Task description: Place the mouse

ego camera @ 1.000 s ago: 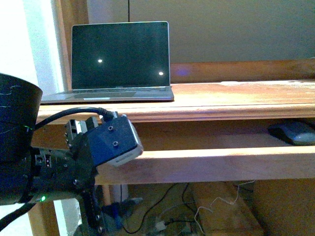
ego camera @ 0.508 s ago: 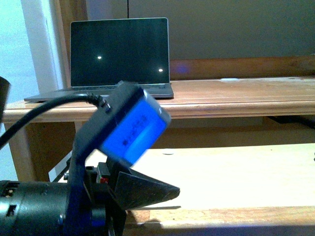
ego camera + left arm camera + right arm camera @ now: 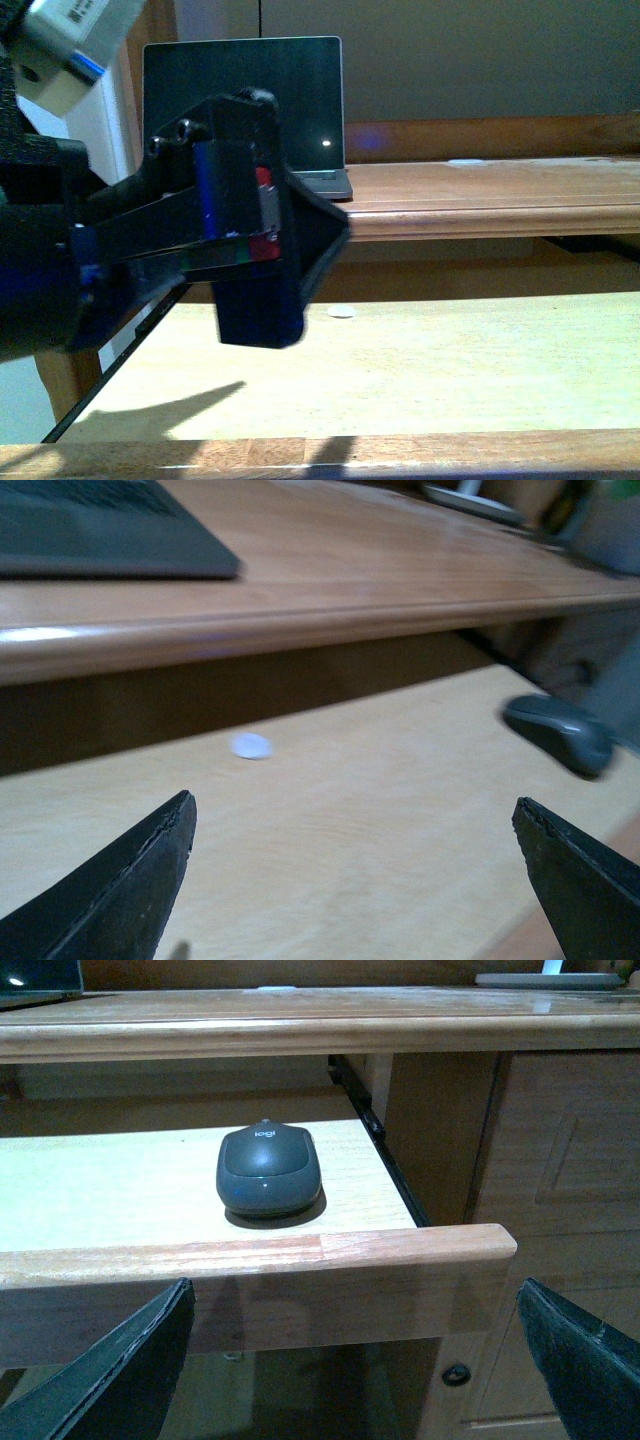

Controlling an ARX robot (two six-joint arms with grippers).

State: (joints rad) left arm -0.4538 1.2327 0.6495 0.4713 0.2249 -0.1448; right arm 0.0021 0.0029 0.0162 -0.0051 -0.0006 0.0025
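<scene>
Pale wood pull-out tray [image 3: 100, 1190] under the desk [image 3: 250, 1025] was where your mouse [image 3: 268, 1168] sat, near its right end. It was dead ahead of the right gripper [image 3: 352, 1295], just past the tray's front lip, long axis running straight away from it, so I'd call that gripper the nearer one. Both grippers were spread wide with nothing in them, the left gripper [image 3: 352, 800] hanging over the tray with the mouse well off toward the robot's right. Front view was mostly left arm [image 3: 120, 250] and showed no mouse, only the wrist views did.
</scene>
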